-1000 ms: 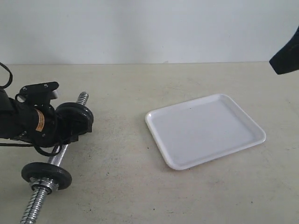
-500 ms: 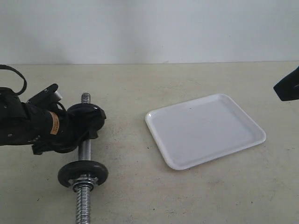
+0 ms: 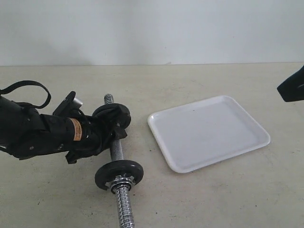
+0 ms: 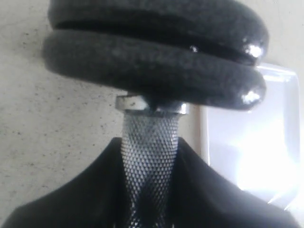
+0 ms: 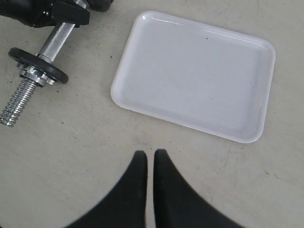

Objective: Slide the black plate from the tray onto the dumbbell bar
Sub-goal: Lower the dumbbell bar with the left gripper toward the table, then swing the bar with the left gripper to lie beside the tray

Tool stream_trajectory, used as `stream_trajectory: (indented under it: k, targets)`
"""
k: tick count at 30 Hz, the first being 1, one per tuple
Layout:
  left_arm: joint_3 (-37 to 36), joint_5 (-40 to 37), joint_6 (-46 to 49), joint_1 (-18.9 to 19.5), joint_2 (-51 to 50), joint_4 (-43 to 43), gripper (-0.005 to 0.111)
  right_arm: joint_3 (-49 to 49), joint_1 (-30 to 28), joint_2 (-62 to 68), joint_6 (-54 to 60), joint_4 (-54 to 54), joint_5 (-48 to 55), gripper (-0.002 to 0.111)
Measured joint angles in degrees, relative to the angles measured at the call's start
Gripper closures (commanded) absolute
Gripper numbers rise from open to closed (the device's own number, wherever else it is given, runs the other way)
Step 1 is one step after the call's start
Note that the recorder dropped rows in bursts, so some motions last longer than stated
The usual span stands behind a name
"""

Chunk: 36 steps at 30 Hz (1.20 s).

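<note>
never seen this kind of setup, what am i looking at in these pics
A robot with two arms, each ending in a two-fingered gripper. The wide picture comes from a camera off the arms; the other two from cameras on the wrists. A bare white tray lies on the beige table. The left gripper is closed on the knurled middle of a dumbbell bar carrying black discs, two at one end, one at the other. The right gripper is shut, holds nothing, and hangs above the table.
</note>
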State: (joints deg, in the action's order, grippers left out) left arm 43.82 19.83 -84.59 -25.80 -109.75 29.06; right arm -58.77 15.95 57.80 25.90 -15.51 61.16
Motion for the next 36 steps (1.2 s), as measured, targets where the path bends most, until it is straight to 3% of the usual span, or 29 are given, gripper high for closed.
stream_trajectory:
  k: [11,36]
  targets:
    - [0.0,0.12,0.13,-2.15,0.0,-3.95,0.102,0.0,0.0,0.0,0.0,-0.22,0.0,0.109]
    - [0.0,0.12,1.98,-2.2,0.0,-3.82,0.099,0.0,0.0,0.0,0.0,-0.32,-0.24,0.109]
